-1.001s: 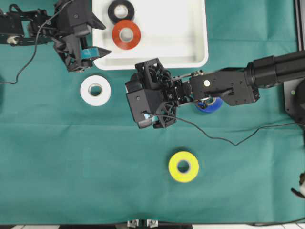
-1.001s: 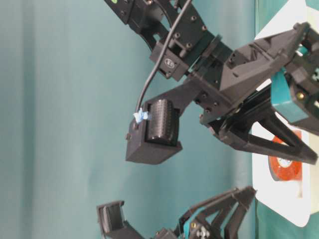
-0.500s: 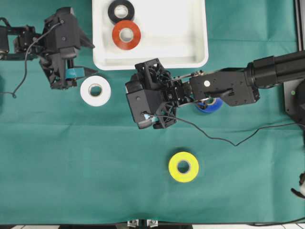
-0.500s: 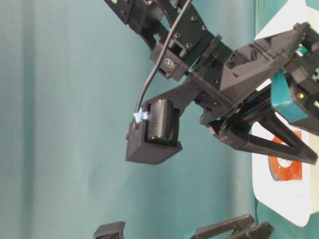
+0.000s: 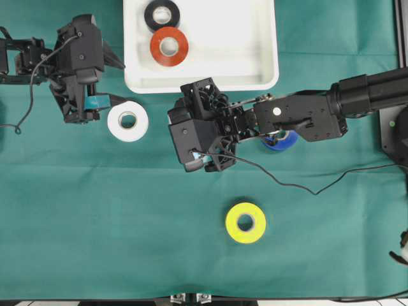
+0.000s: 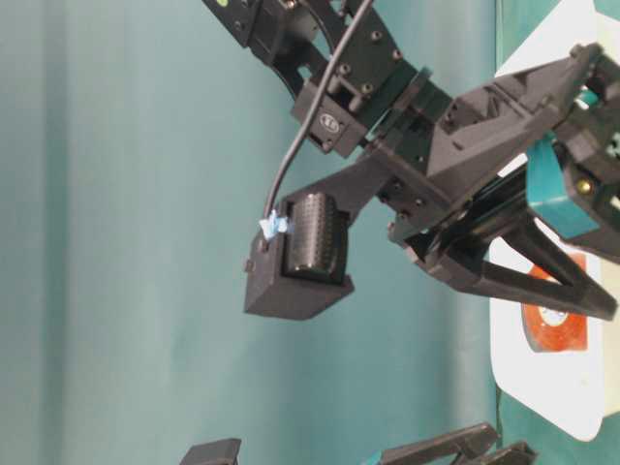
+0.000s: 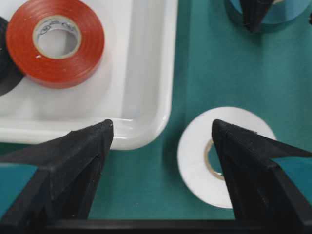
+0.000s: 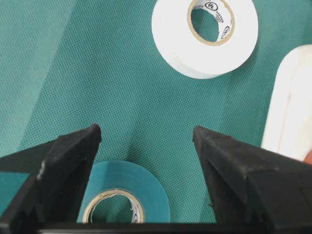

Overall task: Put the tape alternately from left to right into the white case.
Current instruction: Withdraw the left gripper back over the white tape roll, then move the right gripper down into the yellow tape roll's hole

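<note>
The white case [image 5: 255,70] holds a black roll [image 5: 162,14] and an orange-red roll [image 5: 169,46]. A white roll [image 5: 127,121] lies on the cloth just below the case's left corner. My left gripper [image 7: 162,126] is open, with one finger over that corner and the other over the white roll [image 7: 222,156]. My right gripper [image 8: 146,131] is open over a teal roll [image 8: 124,192] that lies flat between its jaws, close to one finger. The overhead view hides the teal roll under the right wrist. A blue roll [image 5: 284,141] peeks from under the right arm. A yellow roll [image 5: 245,222] lies apart.
Green cloth [image 5: 95,223] covers the table. A black cable [image 5: 287,185] trails from the right wrist across the cloth towards the right edge. The right arm [image 5: 357,95] reaches in from the right, just below the case.
My left gripper has drawn back from the case's left edge, moving left and down to beside the white roll. The right arm has not moved.
</note>
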You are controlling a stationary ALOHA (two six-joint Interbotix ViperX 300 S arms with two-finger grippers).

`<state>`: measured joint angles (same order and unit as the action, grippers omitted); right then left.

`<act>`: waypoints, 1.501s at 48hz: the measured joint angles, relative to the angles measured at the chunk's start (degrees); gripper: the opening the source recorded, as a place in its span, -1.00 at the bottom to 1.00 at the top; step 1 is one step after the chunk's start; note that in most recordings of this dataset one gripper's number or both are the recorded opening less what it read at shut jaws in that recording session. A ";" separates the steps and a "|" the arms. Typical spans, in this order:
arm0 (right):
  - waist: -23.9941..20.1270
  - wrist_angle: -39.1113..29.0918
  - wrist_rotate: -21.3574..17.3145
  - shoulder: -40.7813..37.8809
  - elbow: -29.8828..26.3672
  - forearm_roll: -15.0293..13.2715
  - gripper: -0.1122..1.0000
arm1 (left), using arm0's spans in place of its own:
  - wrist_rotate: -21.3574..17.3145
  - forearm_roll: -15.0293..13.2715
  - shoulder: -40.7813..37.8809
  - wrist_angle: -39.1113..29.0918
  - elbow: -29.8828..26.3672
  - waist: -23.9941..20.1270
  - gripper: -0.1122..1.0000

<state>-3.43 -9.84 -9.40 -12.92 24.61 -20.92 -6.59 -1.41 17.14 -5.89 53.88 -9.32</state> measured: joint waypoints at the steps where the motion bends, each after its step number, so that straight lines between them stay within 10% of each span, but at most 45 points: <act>1: 0.00 0.09 -0.09 0.00 0.00 0.09 0.69 | -0.09 0.00 0.00 0.00 0.00 0.35 0.79; 72: -6.94 0.00 -2.72 6.15 5.54 0.53 0.69 | 0.97 0.00 0.00 0.35 2.46 7.29 0.79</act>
<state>-10.37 -9.84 -12.13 -6.77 30.15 -20.39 -5.63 -1.41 17.14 -5.54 56.34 -2.02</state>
